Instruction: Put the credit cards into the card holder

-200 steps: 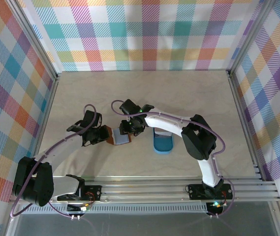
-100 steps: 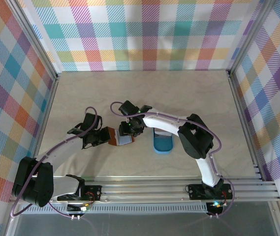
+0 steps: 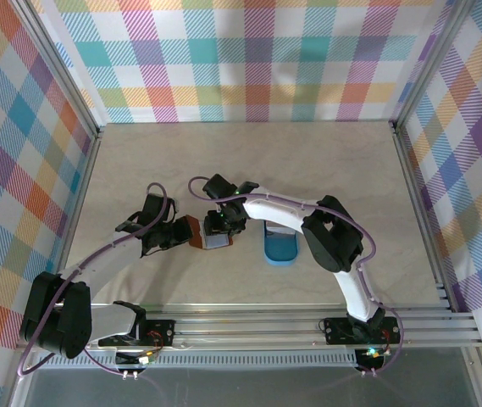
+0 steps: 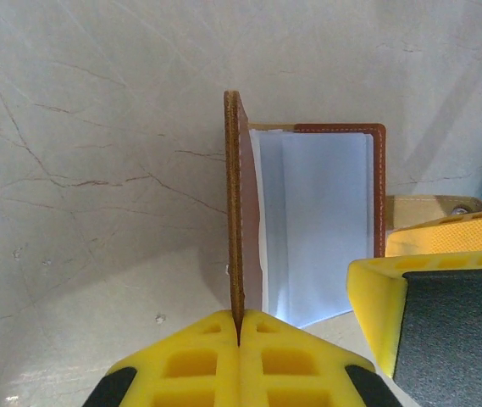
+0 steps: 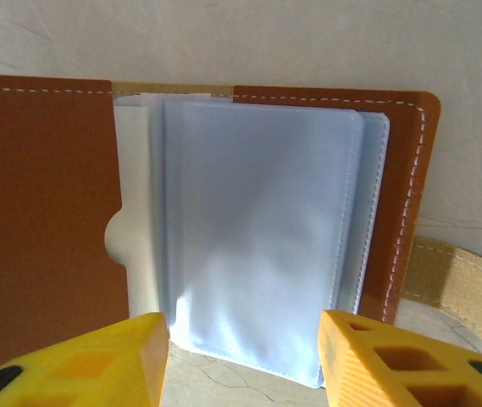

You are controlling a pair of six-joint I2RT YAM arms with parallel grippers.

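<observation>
**A:** Where does the card holder (image 4: 313,220) lie?

**B:** Open on the desk (image 3: 308,170), between the two arms and just left of the blue tray (image 3: 279,254). The left gripper (image 4: 239,326) has its jaws pressed together on the edge of the left cover, standing it upright.

**A:** What has changed in the past second?

**B:** The holder has shifted slightly toward the tray. The right gripper (image 5: 242,348), low over the clear sleeves (image 5: 257,229), has widened its jaws. They stand apart, and we see nothing gripped.

**A:** What do we conclude?

**B:** Probably a release at the sleeves. We cannot tell whether a card sits inside.
</observation>
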